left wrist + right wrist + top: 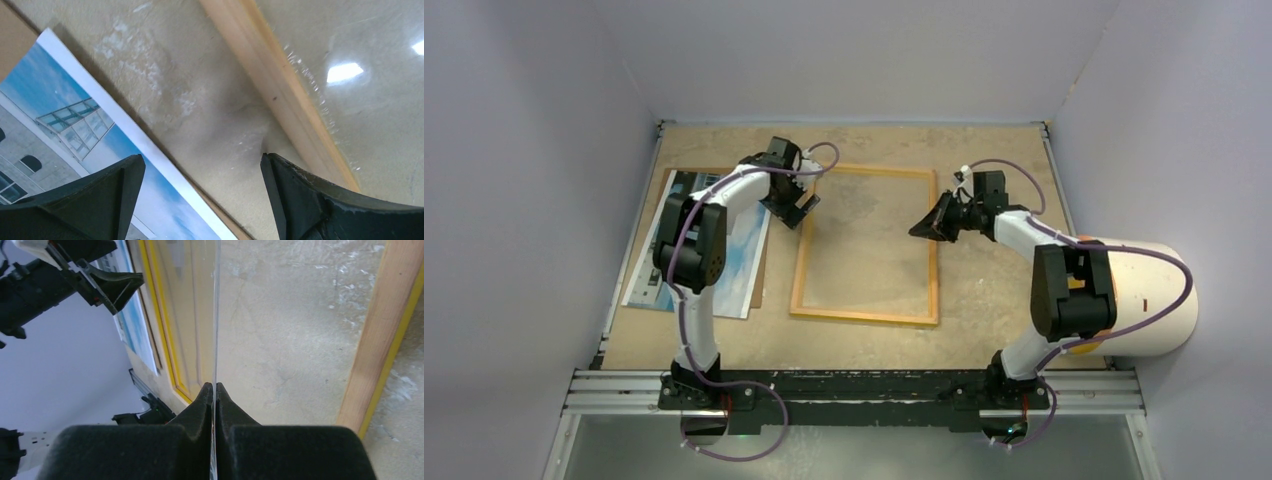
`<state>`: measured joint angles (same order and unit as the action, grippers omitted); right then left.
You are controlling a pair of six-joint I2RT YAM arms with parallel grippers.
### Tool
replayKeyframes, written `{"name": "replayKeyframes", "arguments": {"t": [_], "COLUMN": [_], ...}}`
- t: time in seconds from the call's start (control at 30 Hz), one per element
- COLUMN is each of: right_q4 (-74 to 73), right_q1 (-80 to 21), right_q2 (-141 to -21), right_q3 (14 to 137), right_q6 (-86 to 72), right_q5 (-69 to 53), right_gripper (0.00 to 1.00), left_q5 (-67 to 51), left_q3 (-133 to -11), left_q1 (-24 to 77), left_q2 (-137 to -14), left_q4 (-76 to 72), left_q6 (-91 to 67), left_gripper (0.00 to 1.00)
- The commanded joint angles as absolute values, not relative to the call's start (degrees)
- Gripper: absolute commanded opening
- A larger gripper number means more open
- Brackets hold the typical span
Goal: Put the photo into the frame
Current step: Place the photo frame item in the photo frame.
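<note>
1. The left arm (694, 245) rises from its base, elbow bent, forearm angled toward the far middle.
2. The left claw (801, 211) points down and to the right, fingers (115, 185) spread wide, holding nothing.
3. The right arm (1072, 285) folds at the elbow and reaches leftward.
4. The right claw (916, 230) is pinched tight on a thin clear sheet's (216, 315) edge.

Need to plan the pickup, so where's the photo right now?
In the top view, the photo lies face up on the left side of the table, atop a brown backing board, left of the frame, partly under the left arm.
</note>
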<state>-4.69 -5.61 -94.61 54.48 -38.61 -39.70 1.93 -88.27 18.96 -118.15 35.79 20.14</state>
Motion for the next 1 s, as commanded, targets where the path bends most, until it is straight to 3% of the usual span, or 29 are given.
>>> {"name": "replayKeyframes", "arguments": {"t": [0.0, 0.4, 0.53, 0.8, 0.97], "right_q4": [-0.3, 9.4, 19.0, 9.5, 16.4], "right_q1": [-6.1, -8.2, -8.2, -8.2, -8.1], "right_q2": [-88.6, -80.8, -79.9, -84.6, -88.4], "right_q3": [56.6, 59.2, 56.5, 55.3, 48.1], "right_q6": [-43.1, -55.6, -63.8, -49.8, -52.3], "right_q5": [-43.1, -49.4, -51.6, -49.9, -48.1], "right_gripper": [0.00, 0.00, 0.00, 0.00, 0.00], "left_q5": [-3.8, -5.9, -5.0, -3.7, -4.3], "left_q3": [-91.6, -93.6, -93.4, -91.6, -90.7], "left_q1": [14.3, 8.3, 7.5, 7.0, 7.0], "left_q2": [-113.9, -111.5, -111.9, -111.7, -112.5], "left_q4": [38.0, 38.9, 38.3, 36.8, 36.9], "left_q6": [18.3, 17.1, 16.7, 16.2, 16.3], "left_gripper": [0.93, 0.93, 0.93, 0.93, 0.93]}}
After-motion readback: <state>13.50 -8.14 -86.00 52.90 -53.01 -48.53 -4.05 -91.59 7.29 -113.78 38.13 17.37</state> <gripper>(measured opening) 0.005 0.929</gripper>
